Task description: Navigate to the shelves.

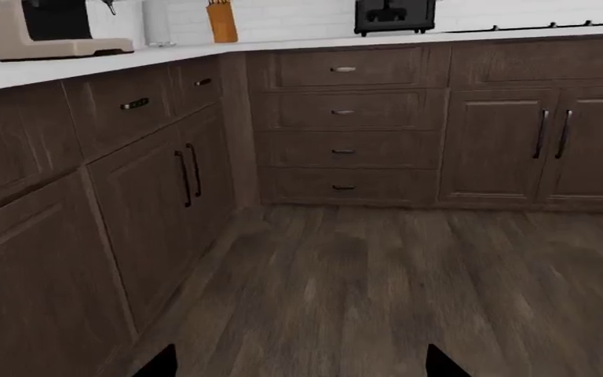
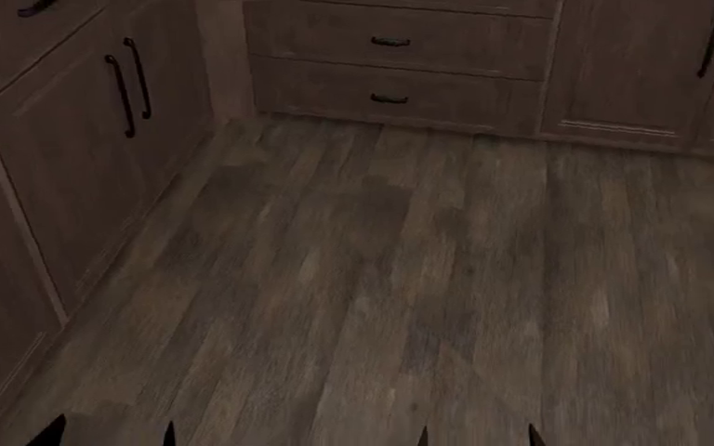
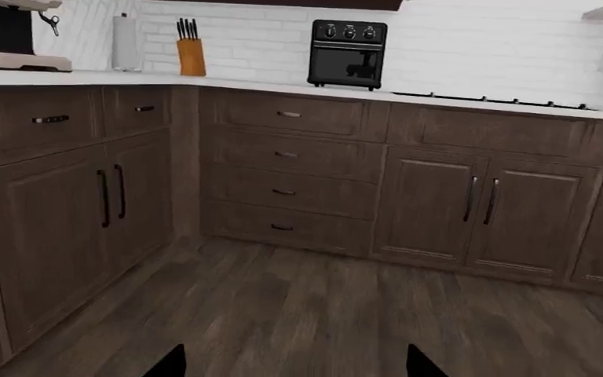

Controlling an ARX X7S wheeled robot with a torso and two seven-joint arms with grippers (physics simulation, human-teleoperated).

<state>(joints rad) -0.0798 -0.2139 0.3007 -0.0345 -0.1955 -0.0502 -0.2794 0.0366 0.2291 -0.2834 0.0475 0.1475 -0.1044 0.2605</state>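
The shelves are out of view in all three views. I face the inner corner of a kitchen with dark wood cabinets [image 3: 280, 169]. My left gripper [image 1: 299, 367] is open, its two black fingertips [image 1: 159, 364] far apart over bare floor with nothing between them. My right gripper [image 3: 293, 366] is open too, tips wide apart and empty. In the head view only the tips of the left gripper [image 2: 109, 435] and the right gripper [image 2: 478, 436] show at the bottom edge.
Cabinets line the left side [image 2: 72, 158] and the far wall [image 2: 394, 65], meeting in a corner. The white counter [image 3: 280, 85] carries a black toaster oven [image 3: 347, 53], a knife block [image 3: 189, 53], a paper towel roll [image 3: 126, 43] and a coffee machine [image 1: 50, 27]. Dark wood floor [image 2: 431, 279] lies ahead.
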